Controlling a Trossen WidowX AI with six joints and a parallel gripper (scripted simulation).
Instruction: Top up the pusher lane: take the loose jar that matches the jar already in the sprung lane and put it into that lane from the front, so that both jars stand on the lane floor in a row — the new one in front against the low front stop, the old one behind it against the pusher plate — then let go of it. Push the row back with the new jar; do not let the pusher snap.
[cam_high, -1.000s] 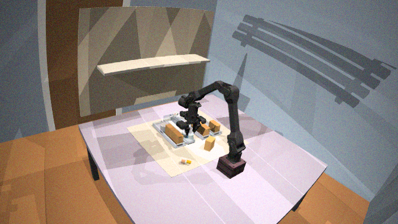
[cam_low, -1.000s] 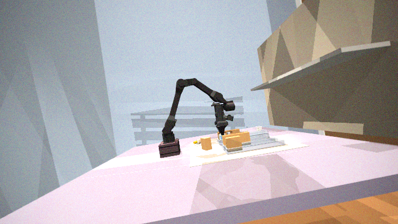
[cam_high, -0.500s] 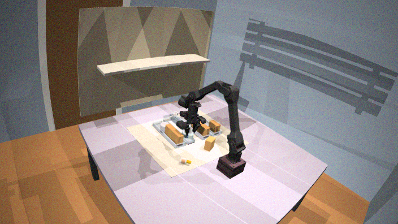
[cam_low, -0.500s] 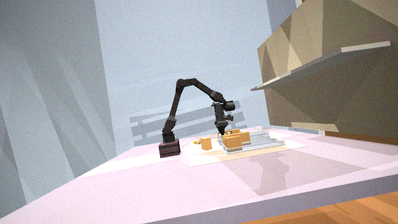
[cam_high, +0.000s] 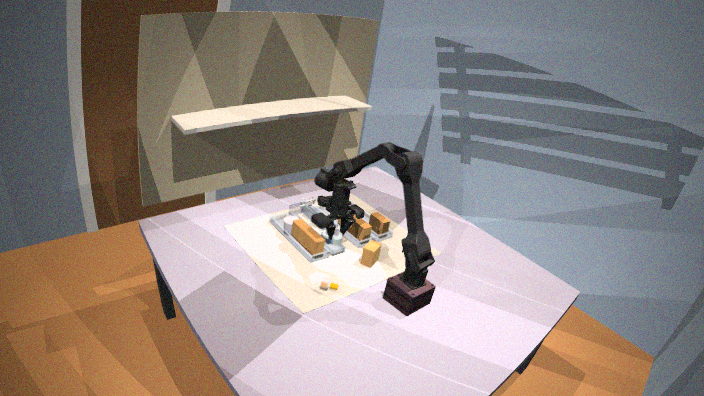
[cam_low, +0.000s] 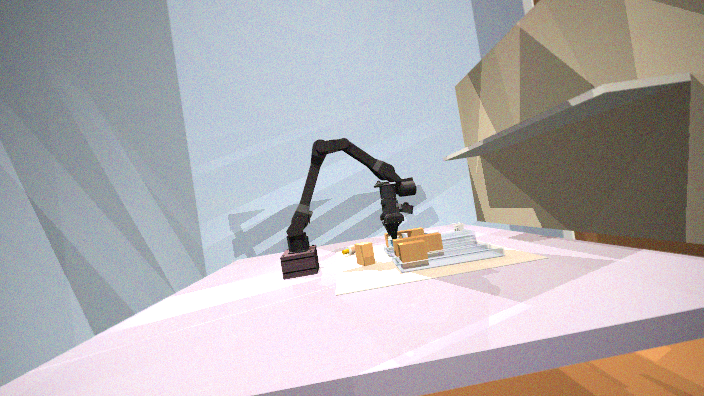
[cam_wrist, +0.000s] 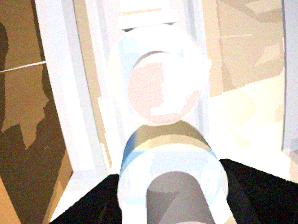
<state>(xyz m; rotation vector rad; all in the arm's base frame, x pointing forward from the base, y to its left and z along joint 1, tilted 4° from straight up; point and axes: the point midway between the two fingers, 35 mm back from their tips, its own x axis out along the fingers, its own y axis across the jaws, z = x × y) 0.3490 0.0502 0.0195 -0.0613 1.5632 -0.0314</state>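
- The big pale table (cam_high: 450, 340) fills the middle of the room, and a cream mat (cam_high: 280, 280) lies on it near the middle, a bit toward the back edge.
- A black robot arm (cam_high: 414, 200) stands on a dark block (cam_high: 422, 296), just off the mat's right corner. It goes up, bends over and reaches down toward the back of the mat.
- A pale grey rack of lanes (cam_high: 320, 256) sits on the back half of the mat. It has thin walls that run from front to back.
- Brown boxes sit in the rack. A long one (cam_high: 307, 236) is in the lane on the left side, and two smaller ones (cam_high: 380, 223) are in the lanes on the right.
- One more brown box (cam_high: 371, 253) stands alone on the mat, just in front of the rack's right side.
- The gripper (cam_high: 340, 227) points down over a middle lane. It is about half closed and squeezes a see-through jar with a grey lid (cam_wrist: 172, 205) between its black fingers.
- Right ahead of the held jar stands another see-through jar with a pinkish lid (cam_wrist: 160, 90), in the same lane (cam_wrist: 100, 123). I cannot tell if the two jars touch.
- Two tiny things, one pale and one yellow (cam_high: 329, 286), lie close together near the front corner of the mat.
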